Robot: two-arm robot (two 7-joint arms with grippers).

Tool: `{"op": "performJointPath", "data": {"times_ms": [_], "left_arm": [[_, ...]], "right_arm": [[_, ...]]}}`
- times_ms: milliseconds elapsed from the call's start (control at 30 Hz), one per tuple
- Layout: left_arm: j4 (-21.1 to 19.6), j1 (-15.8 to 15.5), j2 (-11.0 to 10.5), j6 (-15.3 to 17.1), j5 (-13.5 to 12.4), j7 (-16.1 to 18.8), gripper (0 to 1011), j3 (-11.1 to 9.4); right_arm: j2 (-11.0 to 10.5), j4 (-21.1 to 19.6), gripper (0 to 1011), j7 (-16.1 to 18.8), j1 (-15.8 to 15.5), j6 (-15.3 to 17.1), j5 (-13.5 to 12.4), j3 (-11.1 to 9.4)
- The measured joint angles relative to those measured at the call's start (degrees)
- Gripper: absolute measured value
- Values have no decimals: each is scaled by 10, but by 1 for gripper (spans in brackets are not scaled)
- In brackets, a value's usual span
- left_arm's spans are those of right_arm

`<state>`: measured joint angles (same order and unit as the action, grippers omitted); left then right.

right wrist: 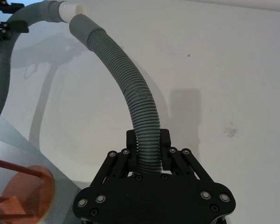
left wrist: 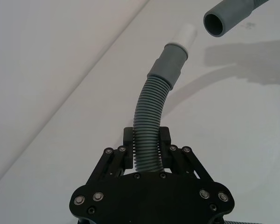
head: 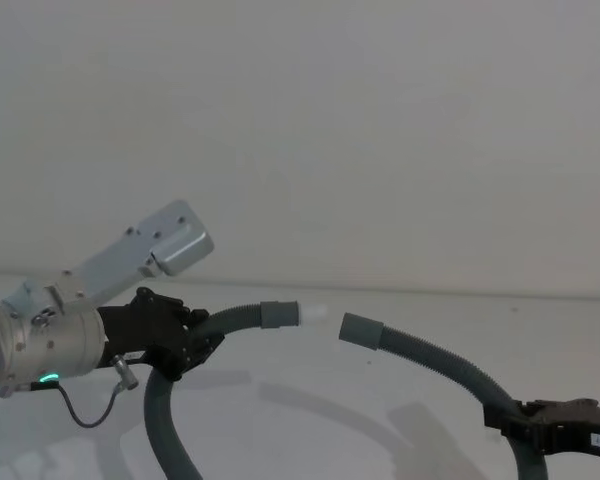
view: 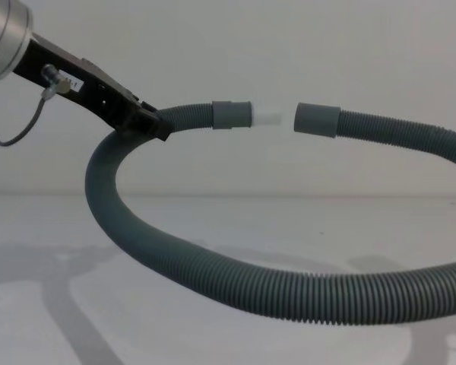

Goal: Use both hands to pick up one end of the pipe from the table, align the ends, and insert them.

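- Left claw point(left wrist: 147, 145) is clamped on the pipe point(view: 213, 285), on the ribbed stretch a short way behind the white-tipped cuff point(view: 232, 115). Its prongs press both sides of the hose.
- Right claw point(right wrist: 148, 145) grips the same pipe on the opposite side of the white-tipped cuff, well back along the ribbed run behind the plain cuff point(view: 317, 119). Its prongs are likewise closed on the hose.
- Both ends are held in the air, above the surface point(view: 327, 220). The rest of the pipe sags in a wide loop below the white-tipped cuff. I cannot tell whether the bottom of the loop touches the surface.
- The plain cuff's open mouth faces the white-tipped cuff, near but apart. A small gap shows between the tip point(view: 267, 118) and the mouth.
- Alignment:
  - Chest view has the two cuffs level and almost in line.
  - Head view has the plain cuff slightly lower than the white-tipped cuff and angled to it.
  - Left wrist view has the mouth off to one side of the tip's line.
- Progress, as I judge it:
  - Pick-up is done and the lining-up is mostly done.
  - Insertion is not yet begun.
  - Left to do: trim the angle, close the gap, and push the tip into the mouth.
- Likely snag: the right claw has a long free span of hose ahead of it, so the plain cuff may droop or bend away on contact.
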<state>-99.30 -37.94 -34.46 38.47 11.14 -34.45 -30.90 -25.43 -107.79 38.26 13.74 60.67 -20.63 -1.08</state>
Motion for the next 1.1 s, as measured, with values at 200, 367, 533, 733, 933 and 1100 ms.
{"op": "performJointPath", "data": {"times_ms": [200, 367, 533, 733, 933, 1100], "left_arm": [[-10, 4, -6, 1, 3, 4, 290, 5], [-13, 5, -9, -2, 6, 5, 290, 6], [-13, 4, -9, -11, 10, 2, 290, 6], [-6, -1, -9, -24, 18, -9, 290, 4], [2, -10, -9, -29, 24, -24, 290, -4], [7, -17, -10, -28, 26, -33, 290, -12]], "right_arm": [[-1, 4, 255, -3, 2, 0, -2, -1], [-1, 7, 255, -6, 4, 2, -5, -1], [-2, 9, 255, -7, 6, 3, -8, -1], [-3, 10, 255, -7, 8, 4, -11, 1], [-3, 12, 255, -7, 10, 5, -15, 1], [-3, 13, 255, -9, 12, 8, -18, 1]]}}
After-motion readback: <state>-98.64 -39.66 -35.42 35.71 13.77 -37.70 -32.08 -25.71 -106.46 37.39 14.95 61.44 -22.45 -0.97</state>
